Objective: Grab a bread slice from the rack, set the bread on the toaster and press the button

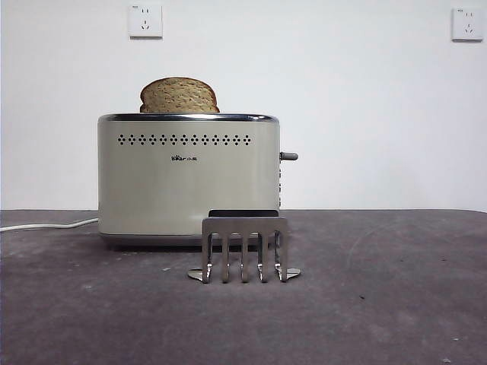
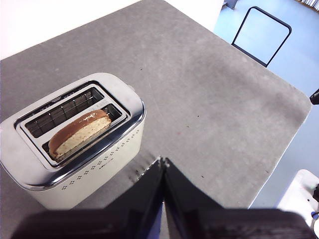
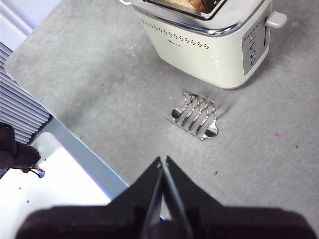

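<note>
toaster (image 1: pixel 188 182): glossy cream, chrome rim | rack (image 1: pixel 243 247): shiny metal | table (image 1: pixel 380 304): matt grey

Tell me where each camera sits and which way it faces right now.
Front view: low at table height, looking level at the toaster, the slice of bread in its slot, the rack before it; no arm shows.
Left wrist view: above, looking down on toaster and bread; left gripper shut.
Right wrist view: above, facing rack and toaster; right gripper shut.
All share the toaster.

Grey table (image 1: pixel 396 304) — two wall sockets (image 1: pixel 145 20)
</note>
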`<state>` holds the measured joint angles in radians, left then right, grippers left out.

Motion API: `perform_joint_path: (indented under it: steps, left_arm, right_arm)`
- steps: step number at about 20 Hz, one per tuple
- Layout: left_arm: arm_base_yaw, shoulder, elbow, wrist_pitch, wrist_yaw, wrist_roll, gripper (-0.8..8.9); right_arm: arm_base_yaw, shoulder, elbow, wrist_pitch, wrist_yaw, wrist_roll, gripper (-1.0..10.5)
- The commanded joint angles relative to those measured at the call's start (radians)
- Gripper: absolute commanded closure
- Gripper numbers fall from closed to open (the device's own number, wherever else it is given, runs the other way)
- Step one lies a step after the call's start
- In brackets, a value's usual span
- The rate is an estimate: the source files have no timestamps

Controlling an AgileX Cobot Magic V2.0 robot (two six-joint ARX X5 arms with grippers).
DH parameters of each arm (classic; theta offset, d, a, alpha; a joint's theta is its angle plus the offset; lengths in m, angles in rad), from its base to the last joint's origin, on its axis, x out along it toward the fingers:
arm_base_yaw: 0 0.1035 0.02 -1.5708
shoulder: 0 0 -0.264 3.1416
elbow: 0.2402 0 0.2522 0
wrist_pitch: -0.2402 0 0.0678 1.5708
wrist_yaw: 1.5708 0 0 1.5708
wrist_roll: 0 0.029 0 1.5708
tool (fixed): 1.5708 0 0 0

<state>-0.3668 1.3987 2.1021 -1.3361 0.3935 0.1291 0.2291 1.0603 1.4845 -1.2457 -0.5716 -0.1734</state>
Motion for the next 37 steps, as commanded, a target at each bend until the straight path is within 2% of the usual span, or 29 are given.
perform_joint_path:
  steps: [1, 6, 8, 12, 14, 17, 21, 23, 27, 30, 32, 34, 37]
  left_arm:
    - [0.0, 0.0, 0.001, -0.049, 0.0, -0.003, 8.17]
    - [0.0, 0.001, 0.001, -0.047, -0.003, -0.003, 8.17]
    - [0.022, -0.011, 0.001, -0.039, -0.058, 0.106, 8.17]
    - [0.121, -0.137, -0.024, 0.186, -0.071, 0.187, 8.17]
    - [0.19, -0.246, -0.103, 0.313, -0.071, 0.185, 8.17]
    - [0.309, -0.447, -0.351, 0.522, -0.087, 0.186, 8.17]
    - [0.417, -0.738, -0.789, 0.821, -0.24, 0.187, 8.17]
    - [0.452, -0.868, -1.006, 0.959, -0.255, 0.18, 8.17]
    - [0.489, -1.078, -1.389, 1.166, -0.262, 0.083, 8.17]
    - [0.493, -1.19, -1.625, 1.264, -0.262, 0.047, 8.17]
    - [0.493, -1.254, -1.749, 1.277, -0.262, 0.023, 8.17]
    - [0.491, -1.299, -1.846, 1.283, -0.262, 0.018, 8.17]
    - [0.491, -1.344, -1.952, 1.299, -0.262, -0.032, 8.17]
  right_arm:
    - [0.001, -0.002, -0.008, 0.003, 0.003, -0.008, 9.5]
    - [0.001, -0.002, -0.008, 0.003, 0.003, -0.008, 9.5]
    - [0.001, -0.002, -0.008, 0.003, 0.003, -0.008, 9.5]
    - [0.001, -0.002, -0.008, 0.003, 0.003, -0.008, 9.5]
    - [0.001, -0.002, -0.008, 0.003, 0.003, -0.008, 9.5]
    - [0.001, -0.001, -0.008, 0.003, 0.003, -0.008, 9.5]
    - [0.001, -0.001, -0.008, 0.003, 0.003, -0.008, 9.5]
    - [0.001, -0.001, -0.008, 0.003, 0.003, -0.008, 9.5]
    - [0.001, -0.001, -0.008, 0.003, 0.003, -0.008, 9.5]
    - [0.001, -0.001, -0.008, 0.003, 0.003, -0.008, 9.5]
    - [0.001, -0.001, -0.008, 0.003, 0.003, -0.008, 9.5]
    - [0.001, -0.001, -0.008, 0.003, 0.003, -0.008, 9.5]
    - [0.001, -0.001, -0.008, 0.003, 0.003, -0.008, 9.5]
